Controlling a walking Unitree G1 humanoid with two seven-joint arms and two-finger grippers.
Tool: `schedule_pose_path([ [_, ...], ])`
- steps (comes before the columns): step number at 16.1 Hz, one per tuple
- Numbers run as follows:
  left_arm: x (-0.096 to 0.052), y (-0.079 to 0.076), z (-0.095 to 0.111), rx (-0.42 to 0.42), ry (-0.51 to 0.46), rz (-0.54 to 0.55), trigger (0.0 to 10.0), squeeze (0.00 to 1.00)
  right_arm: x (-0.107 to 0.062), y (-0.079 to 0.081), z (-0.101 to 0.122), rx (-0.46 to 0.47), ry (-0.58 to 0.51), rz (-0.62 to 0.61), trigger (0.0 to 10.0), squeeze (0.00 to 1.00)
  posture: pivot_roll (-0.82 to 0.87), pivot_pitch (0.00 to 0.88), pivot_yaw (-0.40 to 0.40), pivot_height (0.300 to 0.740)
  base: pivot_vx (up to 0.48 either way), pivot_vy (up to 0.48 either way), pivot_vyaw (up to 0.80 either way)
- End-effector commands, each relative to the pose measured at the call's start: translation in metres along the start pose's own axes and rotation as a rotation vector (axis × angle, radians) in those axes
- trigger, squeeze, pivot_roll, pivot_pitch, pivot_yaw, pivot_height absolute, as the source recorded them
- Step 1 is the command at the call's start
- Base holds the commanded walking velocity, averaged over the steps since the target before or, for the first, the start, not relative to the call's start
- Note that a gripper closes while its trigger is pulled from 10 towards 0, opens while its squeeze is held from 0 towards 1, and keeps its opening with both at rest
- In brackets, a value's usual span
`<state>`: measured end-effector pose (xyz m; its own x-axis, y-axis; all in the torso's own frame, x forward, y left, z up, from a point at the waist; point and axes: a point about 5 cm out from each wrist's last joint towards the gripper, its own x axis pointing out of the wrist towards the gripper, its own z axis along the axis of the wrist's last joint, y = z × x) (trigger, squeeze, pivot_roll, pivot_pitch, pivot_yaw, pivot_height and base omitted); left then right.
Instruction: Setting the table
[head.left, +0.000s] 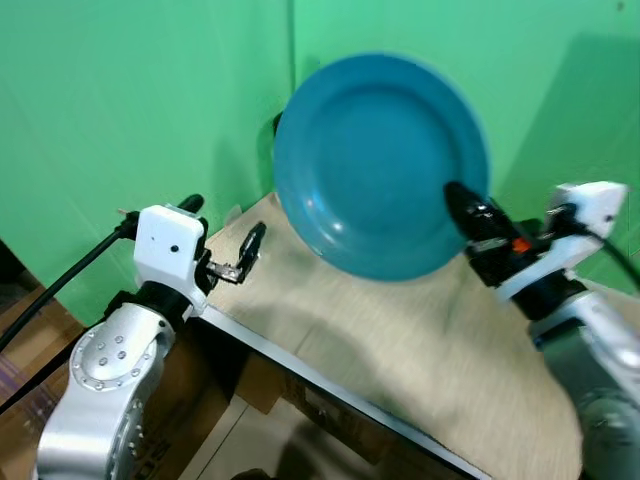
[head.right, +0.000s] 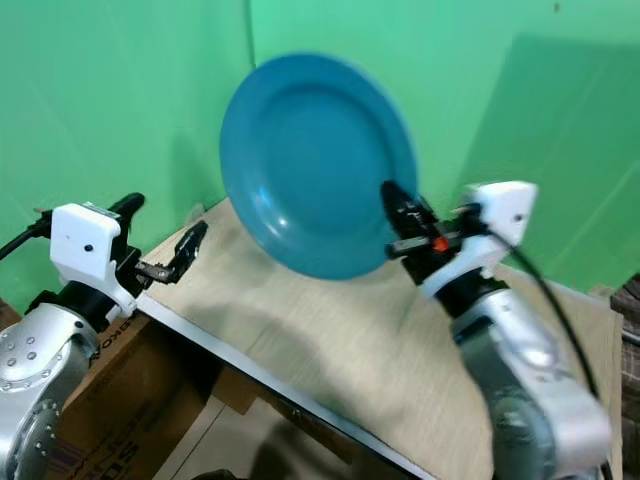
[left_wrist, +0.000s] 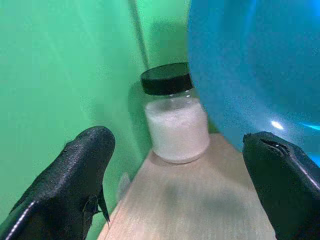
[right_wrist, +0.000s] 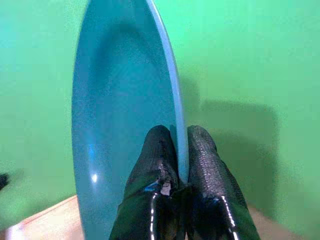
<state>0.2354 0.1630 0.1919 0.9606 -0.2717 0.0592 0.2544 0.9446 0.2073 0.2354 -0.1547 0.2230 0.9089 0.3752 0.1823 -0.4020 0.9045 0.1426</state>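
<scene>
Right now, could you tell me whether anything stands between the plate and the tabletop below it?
Nothing visible does. The right gripper holds the plate tilted above bare table. The jar stands at the far edge by the wall, and the left gripper hovers off to the side.

Teal-blue plate (head.left: 375, 160), glossy and plain, is showing one white glint. Black fingers of the right gripper (right_wrist: 181, 165) are pinching its rim; the left gripper (left_wrist: 180, 195) is likewise black. A clear jar (left_wrist: 176, 120) of white grains is wearing a black lid. The table (head.left: 420, 350) is showing pale beige woodgrain with a silver edge. Green backdrop (head.left: 120, 100) is lying behind. Brown cardboard box (head.right: 130, 400) is sitting near left.
</scene>
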Motion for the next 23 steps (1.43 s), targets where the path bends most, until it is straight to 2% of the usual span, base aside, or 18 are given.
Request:
schedule_pose_path([
  [1,-0.001,-0.004,0.001,-0.001,0.009,0.038,10.0,0.0,0.0,0.006,0.006,-0.052,-0.059,-0.024,10.0,0.0,-0.07,0.011,0.035,0.74,0.0,0.0,-0.79],
  [3,0.001,-0.009,0.002,0.05,-0.01,0.061,10.0,0.0,0.002,0.011,0.004,-0.058,-0.078,-0.06,10.0,0.0,-0.07,0.012,0.031,0.74,0.0,0.0,-0.8],
  [5,0.002,-0.009,-0.002,0.031,0.007,0.105,10.0,0.0,0.003,0.015,0.0,-0.072,-0.074,-0.066,10.0,0.0,-0.07,0.015,0.022,0.74,0.0,0.0,-0.8],
  [6,0.001,-0.013,-0.003,0.014,0.014,0.112,10.0,0.0,0.004,0.015,-0.006,-0.082,-0.07,-0.1,10.0,0.0,-0.05,0.019,-0.007,0.74,0.0,0.0,-0.8],
  [8,-0.003,-0.013,-0.003,0.008,0.011,0.151,10.0,0.0,0.007,0.014,-0.01,-0.076,-0.073,-0.143,10.0,0.0,-0.05,0.018,-0.011,0.74,0.0,0.0,-0.8],
  [14,-0.007,-0.011,0.005,-0.004,-0.037,0.186,10.0,0.0,0.009,0.011,-0.007,-0.039,-0.11,-0.167,10.0,0.0,-0.05,0.013,-0.014,0.74,0.0,0.0,-0.8],
  [19,-0.011,-0.012,0.0,0.0,-0.009,0.174,10.0,0.0,0.008,0.011,-0.003,0.003,-0.14,-0.146,10.0,0.0,-0.06,0.0,-0.008,0.74,0.0,0.0,-0.8],
  [23,-0.007,-0.015,-0.001,-0.007,-0.017,0.167,10.0,0.0,0.006,0.013,-0.003,0.008,-0.143,-0.122,10.0,0.0,-0.06,0.0,-0.008,0.74,0.0,0.0,-0.8],
])
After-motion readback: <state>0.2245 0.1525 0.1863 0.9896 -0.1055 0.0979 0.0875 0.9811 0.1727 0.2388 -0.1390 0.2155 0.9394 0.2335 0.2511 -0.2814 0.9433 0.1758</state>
